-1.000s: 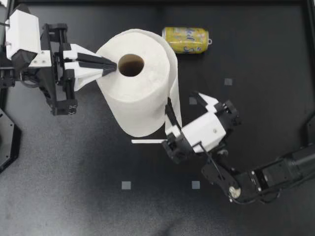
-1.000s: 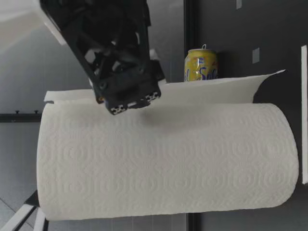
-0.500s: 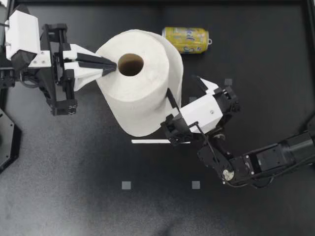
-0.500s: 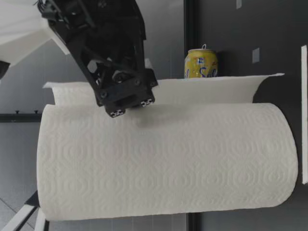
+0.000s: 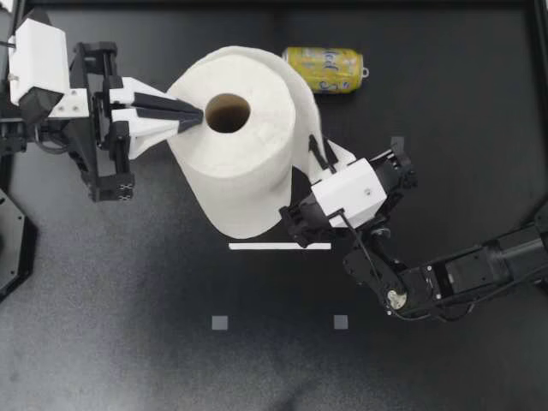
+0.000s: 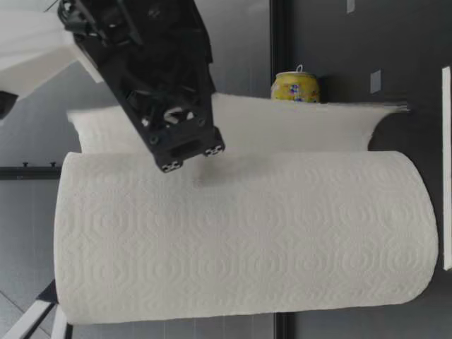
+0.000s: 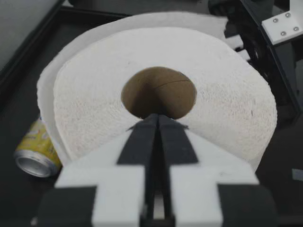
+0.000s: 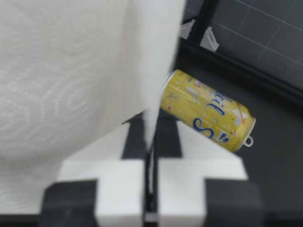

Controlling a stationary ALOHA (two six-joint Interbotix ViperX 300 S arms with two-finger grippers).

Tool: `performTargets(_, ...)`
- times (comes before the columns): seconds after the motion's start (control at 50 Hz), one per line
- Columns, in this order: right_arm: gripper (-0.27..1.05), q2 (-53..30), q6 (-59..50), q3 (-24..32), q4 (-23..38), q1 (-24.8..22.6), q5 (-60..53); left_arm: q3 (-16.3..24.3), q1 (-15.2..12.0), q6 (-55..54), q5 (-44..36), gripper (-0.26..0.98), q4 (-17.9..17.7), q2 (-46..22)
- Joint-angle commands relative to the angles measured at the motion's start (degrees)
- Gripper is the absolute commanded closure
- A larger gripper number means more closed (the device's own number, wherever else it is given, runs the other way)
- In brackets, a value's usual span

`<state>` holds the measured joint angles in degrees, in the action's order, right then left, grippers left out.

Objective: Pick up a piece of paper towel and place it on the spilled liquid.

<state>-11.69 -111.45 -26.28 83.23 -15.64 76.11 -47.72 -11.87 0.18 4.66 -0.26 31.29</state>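
Black table [image 5: 128, 342]: right jaws pinch loose sheet [image 5: 306, 116].

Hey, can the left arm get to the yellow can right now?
Probably not directly. My left gripper sits shut over the top of the paper towel roll, and that roll stands between it and the yellow can.

the yellow drink can [image 6: 295, 85] is mostly hidden behind the loose white paper towel sheet [image 6: 282, 123] in the low view. the thick white paper towel roll [image 7: 94, 104] covers part of it in the left wrist view. in the low view, my right end effector [image 5: 319, 152] shows its black housing and a white part with a black tip. the right wrist view cuts off the roll.
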Motion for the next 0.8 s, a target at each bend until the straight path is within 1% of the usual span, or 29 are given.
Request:
performTargets(0.0,0.85,1.49,0.0,0.44,0.35,0.18,-0.44,-0.62,-0.18,-0.18,1.67,0.61,-0.09,-1.23)
performTargets(0.06,0.88,1.58,0.0,0.35,0.26,0.18,-0.79,-0.7,-0.26,-0.18,1.76,0.61,-0.09,-1.23)
performTargets(0.28,0.88,1.67,-0.62,-0.53,-0.7,0.0,-0.79,-1.05,-0.18,-0.26,1.85,0.61,-0.18,-1.23)
performTargets(0.42,0.88,1.93,-1.85,-2.02,-2.46,-0.35,-0.88,-1.49,-0.18,-0.35,2.29,0.61,-0.18,-1.32)
performTargets(0.58,0.88,2.02,-5.89,-4.04,-4.66,-1.14,-1.14,-1.58,-0.26,-0.44,4.92,0.62,-0.18,-1.76)
performTargets(0.78,0.88,2.29,-8.53,-7.12,-7.38,-1.58,-1.32,-1.58,-1.05,-0.62,6.86,0.62,-0.18,-2.72)
